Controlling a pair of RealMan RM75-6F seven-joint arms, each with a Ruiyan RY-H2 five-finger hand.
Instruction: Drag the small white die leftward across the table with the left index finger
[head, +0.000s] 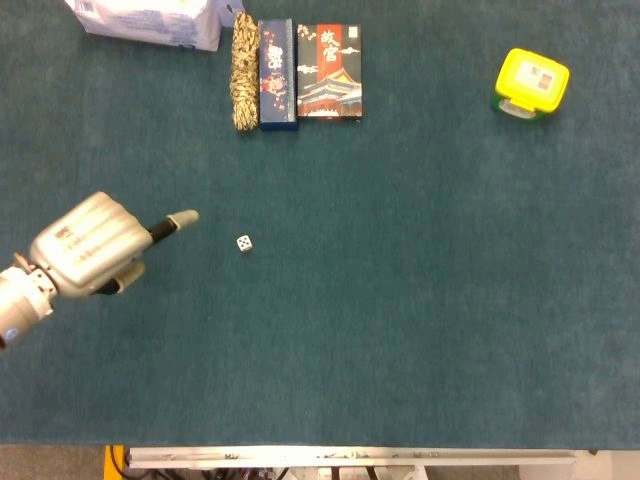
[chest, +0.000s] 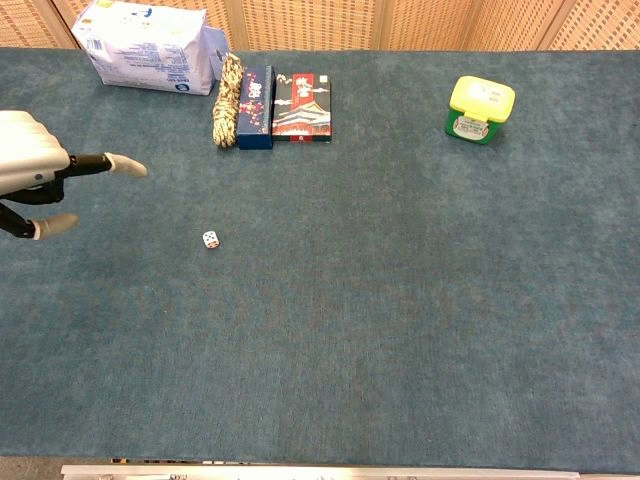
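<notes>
Head view: the small white die (head: 244, 243) is seen lying on the teal-covered desk (head: 420, 300), left of centre, with bare cloth all around it. The left hand (head: 95, 245) is found at the left side of the desk, holding nothing; one finger (head: 180, 219) is stretched out to the right toward the die, its tip near the die but apart from it, while the other fingers appear curled under the palm. In the chest view the same hand (chest: 35, 170) is seen at the left edge, with the thumb set apart below the pointing finger. Along the far edge a white packet (head: 150, 20), a coil of rope (head: 244, 70) and two printed boxes (head: 312, 72) are lined up. A yellow-lidded container (head: 531, 84) is placed at the far right. The right hand is not shown in either view.
</notes>
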